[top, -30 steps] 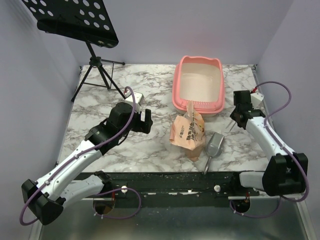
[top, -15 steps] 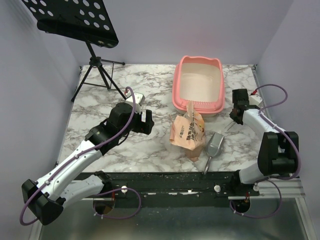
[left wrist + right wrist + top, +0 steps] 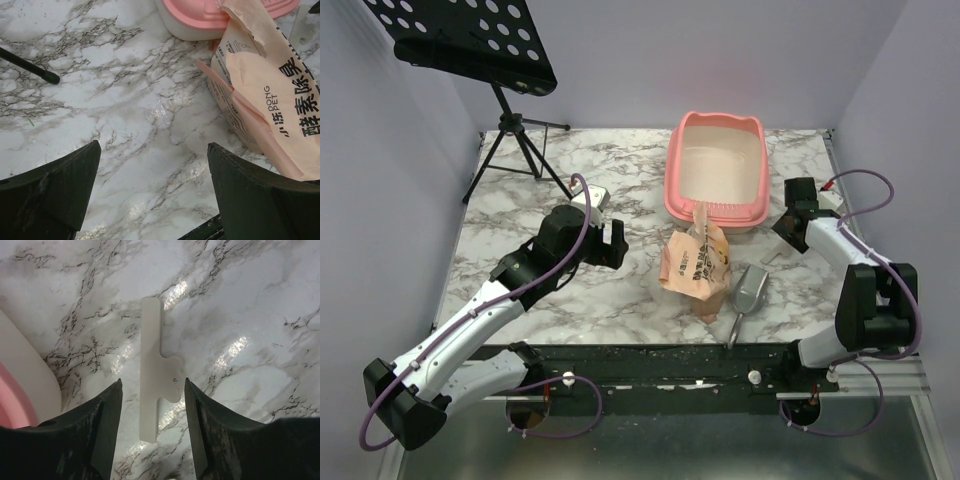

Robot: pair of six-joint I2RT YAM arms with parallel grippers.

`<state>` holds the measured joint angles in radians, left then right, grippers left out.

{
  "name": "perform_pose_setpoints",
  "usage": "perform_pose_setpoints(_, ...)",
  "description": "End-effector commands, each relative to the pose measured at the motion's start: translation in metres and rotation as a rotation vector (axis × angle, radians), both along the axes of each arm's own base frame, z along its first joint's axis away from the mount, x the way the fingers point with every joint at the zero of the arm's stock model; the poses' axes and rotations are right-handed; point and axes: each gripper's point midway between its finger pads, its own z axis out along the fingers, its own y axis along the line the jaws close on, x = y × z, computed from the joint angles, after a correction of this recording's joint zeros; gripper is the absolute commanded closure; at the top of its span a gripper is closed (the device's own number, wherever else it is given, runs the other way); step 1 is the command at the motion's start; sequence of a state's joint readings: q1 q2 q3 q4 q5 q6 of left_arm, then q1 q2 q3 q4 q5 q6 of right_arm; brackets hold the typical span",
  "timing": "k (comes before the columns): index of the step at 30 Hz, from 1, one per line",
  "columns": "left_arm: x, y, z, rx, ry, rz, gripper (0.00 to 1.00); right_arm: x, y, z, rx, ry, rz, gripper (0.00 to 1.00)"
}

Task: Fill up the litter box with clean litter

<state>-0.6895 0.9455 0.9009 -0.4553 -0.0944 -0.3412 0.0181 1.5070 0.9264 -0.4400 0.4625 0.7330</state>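
On the right side of the marble-patterned table (image 3: pixel 620 170), the right arm now stands folded, its elbow raised and drawn in, much as it was half a second ago. The right gripper (image 3: pixel 152 385), pressed together then, has its fingers parted, with a flat white strip (image 3: pixel 150 340) lying on the table between them. The left arm has not moved. The left gripper (image 3: pixel 152 147) is spread wide above bare marble beside the bag (image 3: pixel 696 262).

There are two arms, one litter box (image 3: pixel 674 190), one bag, one scoop (image 3: pixel 750 288), one white strip and one music stand (image 3: pixel 470 40).

The litter box, pink plastic with rounded corners and a pale inside, sits at the far middle-right of the table. The crumpled orange-tan printed paper bag touches its near end. The scoop is grey metal, and the stand's desk is black and perforated.
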Motion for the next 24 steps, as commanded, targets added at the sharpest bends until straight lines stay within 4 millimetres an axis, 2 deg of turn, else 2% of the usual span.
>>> perform_pose_setpoints(1, -0.002, -0.004, -0.003, -0.006, 0.009, -0.022, 0.04, 0.008, 0.009, 0.033, 0.034, -0.075, 0.059, 0.39)
perform_pose_setpoints(3, -0.002, -0.005, -0.006, 0.001, 0.020, -0.028, 0.04, 0.016, 0.028, 0.056, 0.056, -0.130, 0.171, 0.39)
perform_pose_setpoints(5, -0.001, -0.006, -0.007, 0.006, 0.024, -0.029, 0.04, 0.024, 0.059, 0.083, 0.069, -0.180, 0.330, 0.38)
perform_pose_setpoints(8, 0.000, -0.004, -0.007, 0.014, 0.019, -0.016, 0.04, 0.019, 0.107, 0.108, 0.068, -0.173, 0.519, 0.35)
perform_pose_setpoints(13, 0.002, 0.000, -0.009, 0.028, 0.018, 0.002, 0.04, 0.004, 0.174, 0.125, 0.158, -0.169, 0.755, 0.32)
perform_pose_setpoints(16, 0.003, 0.001, -0.009, 0.034, 0.017, 0.009, 0.04, -0.007, 0.198, 0.129, 0.163, -0.145, 0.855, 0.30)
perform_pose_setpoints(20, 0.002, 0.001, -0.009, 0.035, 0.012, 0.007, 0.04, -0.016, 0.215, 0.135, 0.110, -0.112, 0.989, 0.29)
perform_pose_setpoints(23, 0.002, 0.001, -0.008, 0.031, 0.008, 0.004, 0.04, -0.024, 0.224, 0.137, 0.117, -0.081, 1.073, 0.25)
perform_pose_setpoints(24, 0.003, 0.001, -0.007, 0.030, 0.007, 0.004, 0.04, -0.030, 0.233, 0.138, 0.151, -0.072, 1.113, 0.25)
